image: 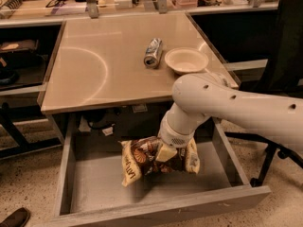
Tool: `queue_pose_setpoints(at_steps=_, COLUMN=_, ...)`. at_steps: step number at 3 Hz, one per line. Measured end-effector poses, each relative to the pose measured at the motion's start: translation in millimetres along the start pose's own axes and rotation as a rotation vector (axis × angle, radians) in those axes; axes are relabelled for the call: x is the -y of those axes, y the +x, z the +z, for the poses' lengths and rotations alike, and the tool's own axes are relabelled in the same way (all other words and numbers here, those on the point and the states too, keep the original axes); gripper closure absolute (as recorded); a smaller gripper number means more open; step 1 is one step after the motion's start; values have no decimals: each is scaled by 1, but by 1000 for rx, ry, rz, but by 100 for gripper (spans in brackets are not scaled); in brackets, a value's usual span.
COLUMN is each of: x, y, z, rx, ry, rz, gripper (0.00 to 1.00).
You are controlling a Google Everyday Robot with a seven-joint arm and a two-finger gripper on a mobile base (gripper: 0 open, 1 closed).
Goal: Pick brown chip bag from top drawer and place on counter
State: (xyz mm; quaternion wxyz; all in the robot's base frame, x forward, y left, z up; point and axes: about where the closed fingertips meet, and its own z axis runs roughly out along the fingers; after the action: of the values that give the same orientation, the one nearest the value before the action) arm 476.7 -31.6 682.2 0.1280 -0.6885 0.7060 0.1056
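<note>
**Item 1. Top drawer [64,178].** Grey wooden box, shallow and wide, pulled fully out below the tabletop. It has a flat front panel and a bare matte floor.

**Item 2. Counter [94,65].** Smooth beige square top with a thin edge and a faint ring-shaped sheen on its left half. It sits above and behind the drawer opening.

**Item 3. Brown chip bag [139,159].** Crinkly dark brown foil with pale yellow ends. You find it over the middle of the drawer, apparently held off the floor. Its long axis runs left to right, and the left end sags lower.

**Item 4. Gripper [166,152].** It sits directly on the bag, right of the bag's middle, just below and in front of the counter's front edge. One pale finger presses the foil, so it reads as pinching the bag. Your coming move is judged to turn on this: the counter lies up and behind, so the bag must clear that edge before you carry it in.

**Item 5. Crushed can [152,52].** Silver metal, lying on the counter.

**Item 6. Bowl [186,60].** Cream, round and shallow, just right of the can. The bare surface lies to their left.

**Item 7. Arm [236,110].** White, smooth and rounded, entering from the right.
</note>
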Motion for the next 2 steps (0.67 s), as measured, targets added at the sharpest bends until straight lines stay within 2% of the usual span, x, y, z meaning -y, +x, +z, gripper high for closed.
queue_pose_setpoints(at_steps=2, x=-29, y=-31, z=-61, rx=7, ry=44, rz=9, gripper=100)
